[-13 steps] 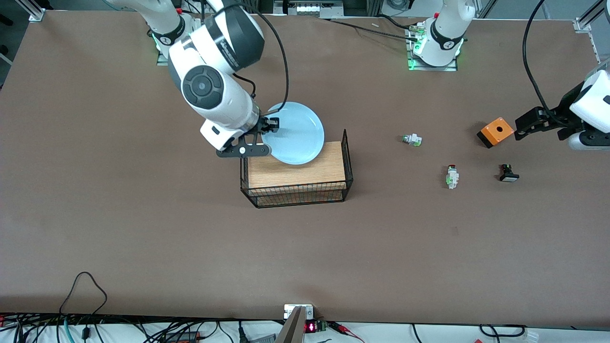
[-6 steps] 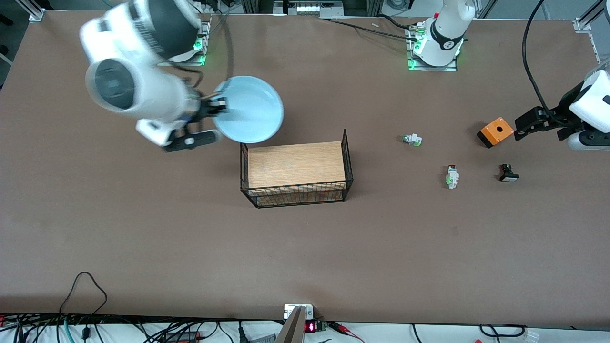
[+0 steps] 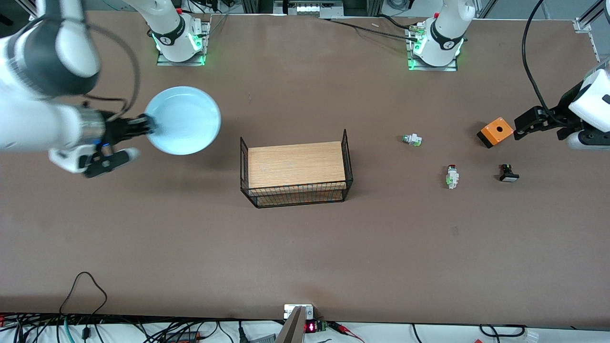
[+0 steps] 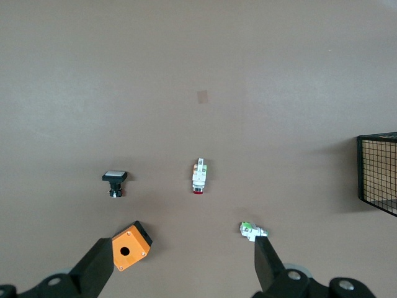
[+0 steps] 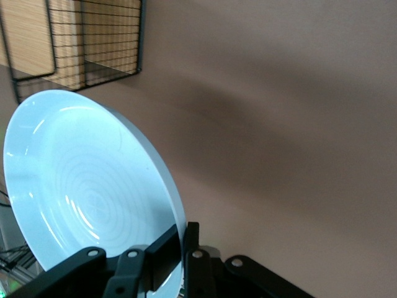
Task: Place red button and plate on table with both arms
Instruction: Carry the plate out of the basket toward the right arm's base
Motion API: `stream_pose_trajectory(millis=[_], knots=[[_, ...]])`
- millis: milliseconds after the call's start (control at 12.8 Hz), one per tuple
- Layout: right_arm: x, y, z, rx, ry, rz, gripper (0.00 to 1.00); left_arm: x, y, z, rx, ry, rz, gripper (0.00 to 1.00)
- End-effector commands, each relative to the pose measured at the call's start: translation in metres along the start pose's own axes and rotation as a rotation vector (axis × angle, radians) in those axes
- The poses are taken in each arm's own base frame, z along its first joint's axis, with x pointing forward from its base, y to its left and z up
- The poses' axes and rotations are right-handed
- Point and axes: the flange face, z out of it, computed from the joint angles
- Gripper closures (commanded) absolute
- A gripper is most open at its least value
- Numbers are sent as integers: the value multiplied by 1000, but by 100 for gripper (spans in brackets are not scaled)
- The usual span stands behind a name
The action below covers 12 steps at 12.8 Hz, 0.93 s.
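Note:
The light blue plate [image 3: 182, 120] hangs in the air over the table [image 3: 190, 247], off the rack and toward the right arm's end. My right gripper [image 3: 145, 125] is shut on its rim; the right wrist view shows the fingers [image 5: 162, 245] clamped on the edge of the plate [image 5: 74, 180]. The red button [image 3: 452, 176] lies on the table toward the left arm's end, also in the left wrist view [image 4: 198, 177]. My left gripper [image 3: 519, 127] is open and empty in the air beside the orange box [image 3: 495, 132], its fingers [image 4: 96, 273] spread wide.
The wood-topped black wire rack [image 3: 295, 171] stands mid-table with nothing on top. A white-green part [image 3: 411, 139] and a black part with white cap [image 3: 508, 173] lie near the red button. The orange box [image 4: 129, 246] sits between the left fingers' line of view.
My right arm has lifted the plate off the rack top and swung it toward the right arm's end of the table. The left arm has not moved.

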Motion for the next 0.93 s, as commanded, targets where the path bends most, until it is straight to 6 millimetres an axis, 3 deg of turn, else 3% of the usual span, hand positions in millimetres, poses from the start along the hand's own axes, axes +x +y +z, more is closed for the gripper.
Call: stream_pose_trajectory(millis=[0, 233, 623, 856], knots=[[3, 65, 13, 48, 24, -88, 100, -6, 1, -10, -25, 8, 5, 0], [12, 135, 43, 70, 57, -182, 100, -7, -1, -9, -25, 2, -1, 0], [30, 202, 88, 74, 132, -296, 100, -8, -3, -8, -25, -15, -1, 0], [40, 237, 127, 106, 158, -289, 99, -8, -4, -8, -24, -15, -3, 0]])
